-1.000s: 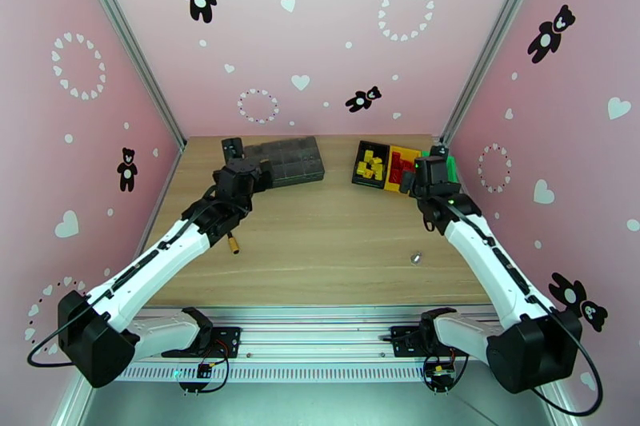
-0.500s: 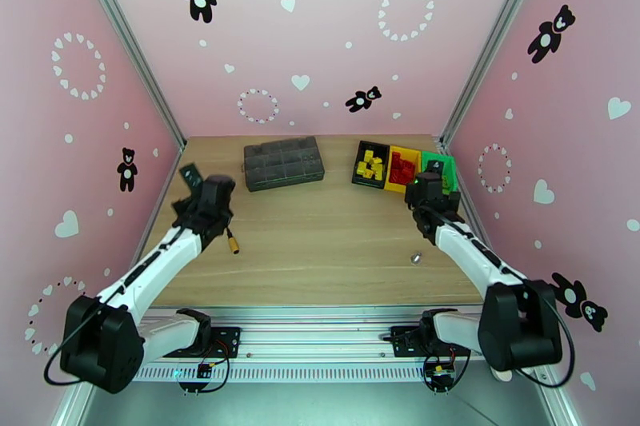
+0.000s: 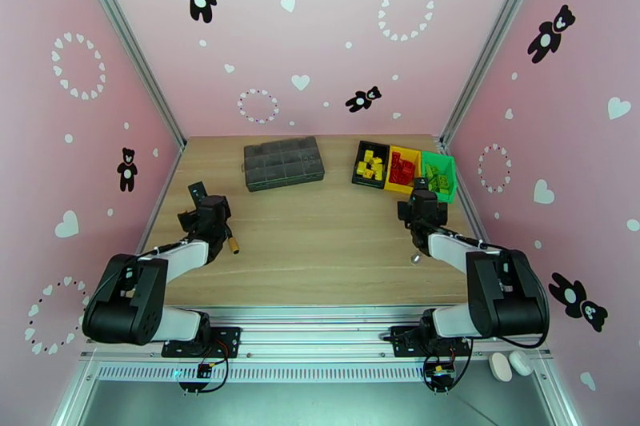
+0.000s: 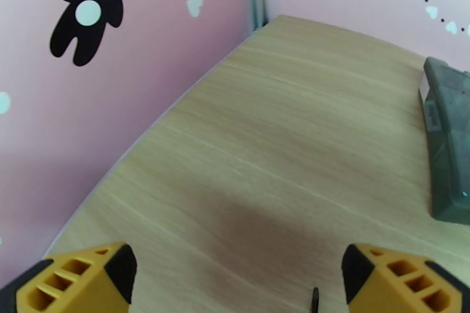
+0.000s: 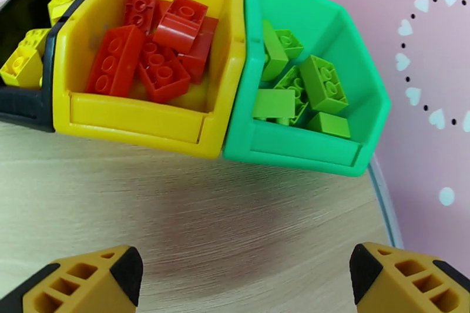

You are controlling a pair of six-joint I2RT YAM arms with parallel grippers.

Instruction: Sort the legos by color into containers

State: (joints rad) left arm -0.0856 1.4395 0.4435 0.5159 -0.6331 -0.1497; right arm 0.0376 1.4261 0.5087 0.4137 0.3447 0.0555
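The three joined bins stand at the table's back right. The black bin (image 5: 23, 105) holds yellow bricks (image 5: 20, 64), the yellow bin (image 5: 135, 117) holds red bricks (image 5: 150, 56), and the green bin (image 5: 299, 147) holds lime bricks (image 5: 305, 82). My right gripper (image 5: 247, 285) is open and empty, low over bare wood just in front of the yellow and green bins; its fingertips (image 5: 82, 282) stand wide apart. My left gripper (image 4: 235, 285) is open and empty too, over the left side of the table. From above, the bins (image 3: 438, 188) sit behind the right gripper (image 3: 418, 197).
A dark grey organizer box (image 3: 284, 162) lies at the back centre, its edge (image 4: 449, 144) in the left wrist view. A wooden-handled screwdriver (image 3: 232, 244) lies beside the left arm. A small metal piece (image 3: 416, 258) rests on the table near the right arm.
Both arms have drawn back toward their bases. The left gripper left the organizer box for the table's left side. The right gripper came off the bins and now sits lower in front of them.
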